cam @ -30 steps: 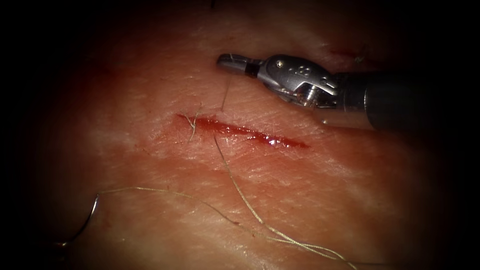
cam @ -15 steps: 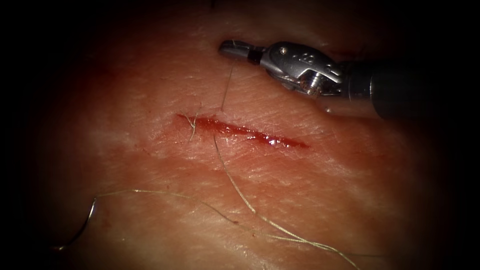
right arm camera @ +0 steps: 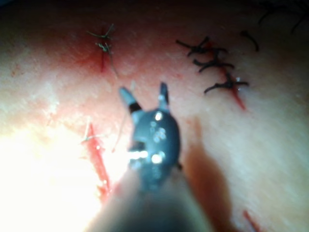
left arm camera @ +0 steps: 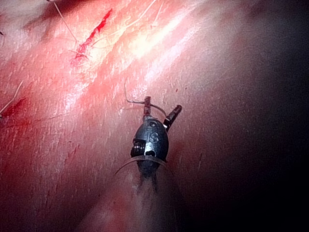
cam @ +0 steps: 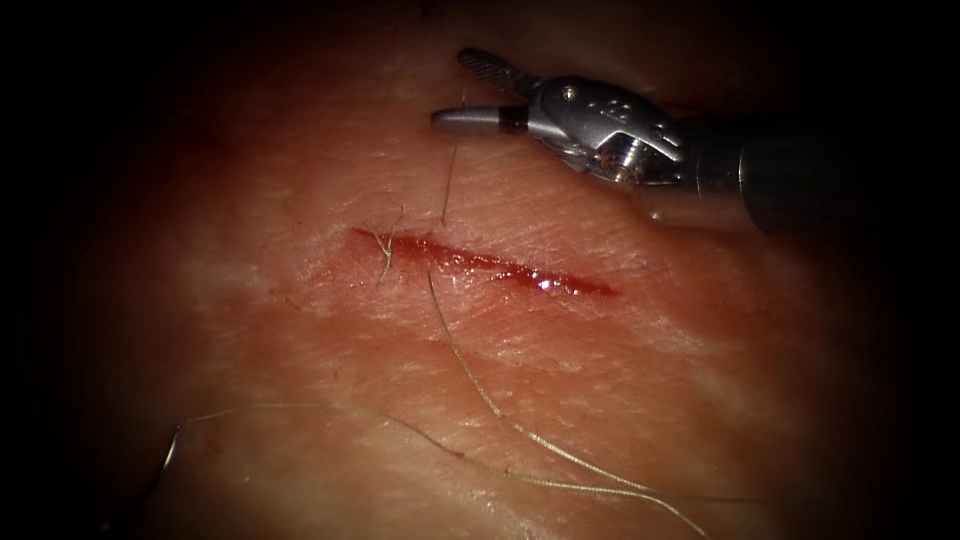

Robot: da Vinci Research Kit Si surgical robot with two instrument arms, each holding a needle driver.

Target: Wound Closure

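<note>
Right tool (cam: 455, 90): comes in from the far right side of the tissue (cam: 700, 400) and hangs beyond the cut (cam: 480, 262). Its fingers (cam: 470, 119) are spread wide and hold nothing. The right wrist view (right arm camera: 144, 92) shows the same gap.
Left tool (left arm camera: 162, 104): seen in the left wrist view over bare tissue, well apart from the cut. Fingers spread. The curved needle lies across their tips; cannot tell if it touches.
Needle (cam: 165, 460): lies loose near the tissue's near left edge, well apart from the cut. It is not in the tissue and neither tool holds it.
Thread (cam: 500, 420): runs from the needle across the near side, and one strand crosses the cut. A strand rises on the far side towards the right tool's lower finger; contact cannot be told.
Cut: open, with red fluid (cam: 540, 282) in it. Short thread ends (cam: 385, 245) sit at its left end.
</note>
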